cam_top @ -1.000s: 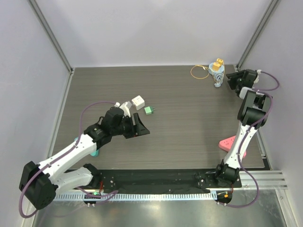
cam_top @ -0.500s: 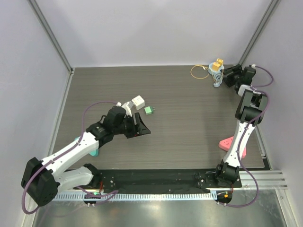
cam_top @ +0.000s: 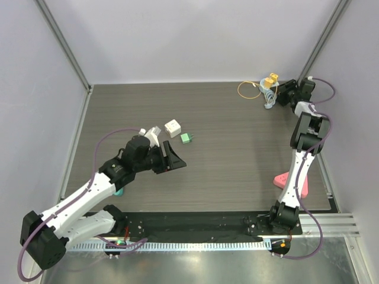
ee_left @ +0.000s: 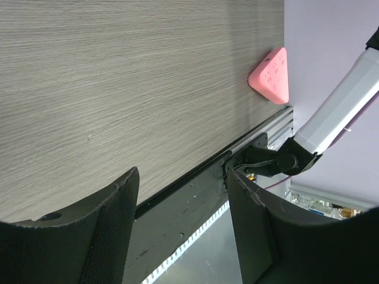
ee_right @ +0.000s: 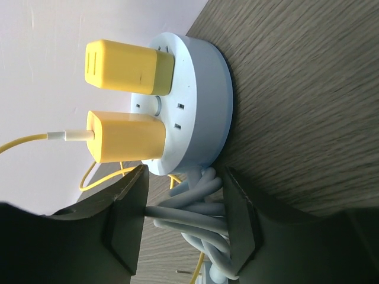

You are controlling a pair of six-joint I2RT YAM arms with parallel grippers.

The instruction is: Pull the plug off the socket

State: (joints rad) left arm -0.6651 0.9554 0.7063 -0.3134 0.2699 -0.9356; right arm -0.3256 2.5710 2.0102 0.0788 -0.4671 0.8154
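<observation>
A round light-blue socket [ee_right: 195, 100] stands at the table's back right corner [cam_top: 270, 93]. Two yellow plugs sit in its top, one bare [ee_right: 127, 66] and one with a yellow cable [ee_right: 127, 137]. They show as two yellow spots in the top view [cam_top: 272, 77]. My right gripper [ee_right: 185, 173] is open just beside the socket's base [cam_top: 283, 93]. Its fingers straddle the socket's bundled grey-blue cord [ee_right: 189, 219], which touches one pad. My left gripper [cam_top: 173, 155] is open and empty above the table's middle left, far from the socket [ee_left: 182, 177].
A white cube [cam_top: 172, 127] and a small green connector [cam_top: 186, 138] lie just beyond the left gripper. A pink triangular block [cam_top: 293, 180] lies by the right arm [ee_left: 272, 77]. A yellow cable loop [cam_top: 249, 90] lies left of the socket. The walls are close behind the socket.
My right gripper has moved left and back, closing in on the socket until the cord bundle sits between its fingers. My left arm has barely moved.
</observation>
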